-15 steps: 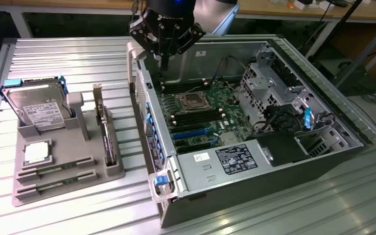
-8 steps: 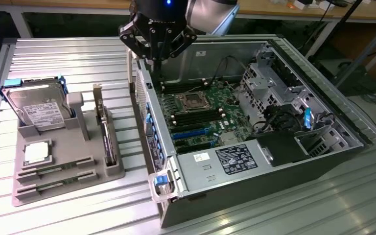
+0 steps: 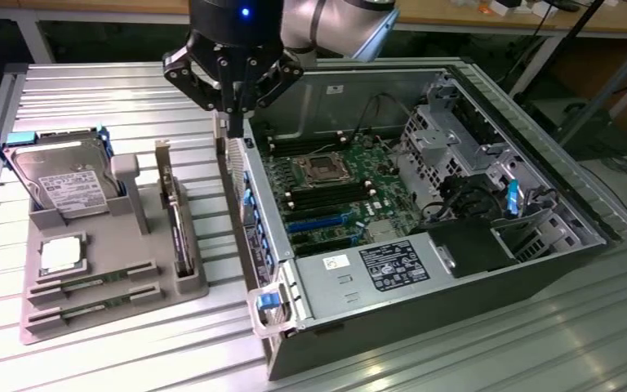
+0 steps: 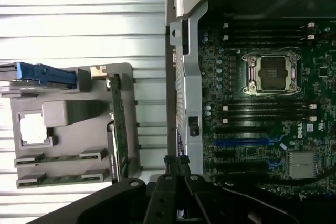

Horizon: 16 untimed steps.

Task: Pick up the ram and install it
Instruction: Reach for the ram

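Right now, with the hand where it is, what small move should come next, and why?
Probably shift the hand toward the exterior view's left, to above the ram in the tray. The hand hangs shut and empty over the case wall, while both ram sticks lie in their tray slots and the motherboard shows bare memory slots.

The arm [image 3: 335, 24] runs off the exterior view's upper edge; the power supply label [image 3: 401, 265] is too small to read. In the wrist view the frame cuts the hard drive [image 4: 31, 74] (blue carrier), and the gripper [image 4: 177, 162] covers part of the motherboard [image 4: 252, 129].
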Motion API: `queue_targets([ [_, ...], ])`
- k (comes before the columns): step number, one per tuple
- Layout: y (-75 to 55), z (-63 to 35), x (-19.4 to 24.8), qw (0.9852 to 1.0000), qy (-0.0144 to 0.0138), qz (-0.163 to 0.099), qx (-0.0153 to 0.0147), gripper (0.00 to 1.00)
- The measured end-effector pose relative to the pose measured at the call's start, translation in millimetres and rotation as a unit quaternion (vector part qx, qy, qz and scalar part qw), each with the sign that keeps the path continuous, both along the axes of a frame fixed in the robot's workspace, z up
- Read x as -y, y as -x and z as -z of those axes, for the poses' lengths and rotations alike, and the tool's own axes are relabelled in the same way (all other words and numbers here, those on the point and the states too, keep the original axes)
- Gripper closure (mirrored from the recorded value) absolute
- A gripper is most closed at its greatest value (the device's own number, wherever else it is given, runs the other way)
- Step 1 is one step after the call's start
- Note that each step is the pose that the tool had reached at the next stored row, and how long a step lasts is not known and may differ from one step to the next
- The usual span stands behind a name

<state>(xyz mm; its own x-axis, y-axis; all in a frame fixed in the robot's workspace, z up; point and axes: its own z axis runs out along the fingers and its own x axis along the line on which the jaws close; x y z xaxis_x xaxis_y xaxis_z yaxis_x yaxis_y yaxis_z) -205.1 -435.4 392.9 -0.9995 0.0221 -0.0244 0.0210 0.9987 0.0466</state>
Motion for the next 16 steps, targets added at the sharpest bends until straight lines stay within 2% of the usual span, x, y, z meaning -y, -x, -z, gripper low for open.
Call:
queue_targets([
  [3, 9.7, -0.1, 3.5, 1.0000, 0.0001, -0.002, -0.0001, 0.90],
  [7, 30.6, 0.0, 10.7, 1.0000, 0.0001, -0.005, -0.0001, 0.90],
  [14, 57.0, 0.0, 18.2, 1.0000, 0.0000, -0.008, 0.0000, 0.90],
  [16, 68.1, 0.1, 21.2, 1.0000, 0.0000, -0.009, 0.0000, 0.90],
])
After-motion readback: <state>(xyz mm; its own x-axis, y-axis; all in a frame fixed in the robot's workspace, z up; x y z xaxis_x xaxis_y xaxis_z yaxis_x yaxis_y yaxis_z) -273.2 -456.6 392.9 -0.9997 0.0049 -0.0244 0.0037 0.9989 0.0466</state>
